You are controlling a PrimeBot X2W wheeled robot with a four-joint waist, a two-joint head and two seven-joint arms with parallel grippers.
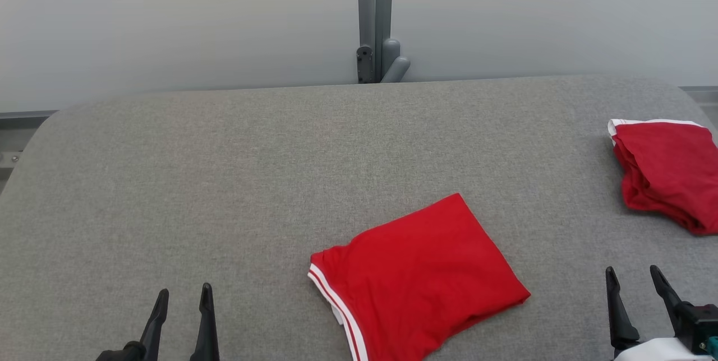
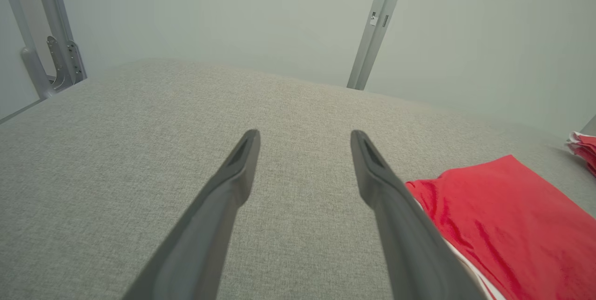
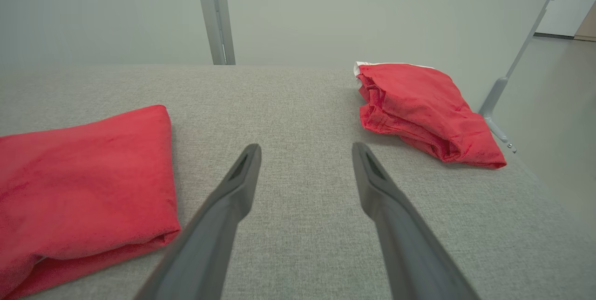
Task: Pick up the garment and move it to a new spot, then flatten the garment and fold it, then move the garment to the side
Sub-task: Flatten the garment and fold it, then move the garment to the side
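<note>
Both grippers stand with their jaws wide apart and hold nothing. Left gripper [image 1: 184,289] sits at the near edge of the head view at about 7 o'clock, its two long dark fingers over bare grey woven fabric of the table top [image 1: 224,181]. Right gripper [image 1: 632,269] sits at about 5 o'clock, also over bare fabric, with a piece of its pale forearm showing below it.

Between them lies the folded red garment with white stripes along one hem [image 1: 418,277], flat on the table and tilted, striped hem toward the left. It lies at 3 o'clock from the left gripper and at 9 o'clock from the right one, touching neither. In the left wrist view the left gripper [image 2: 305,134] has the garment [image 2: 503,216] at about 4 o'clock, partly behind one finger. In the right wrist view the right gripper [image 3: 306,147] has it [image 3: 84,174] at about 8 o'clock, near one finger but apart from it.

Farther off, at about 1 o'clock from the right gripper, a second red garment with white trim [image 1: 667,176] lies loosely folded at the table's right edge, well apart from the first. Beyond the far edge, at 12 o'clock, a grey metal post [image 1: 374,13] rises against a pale wall.
</note>
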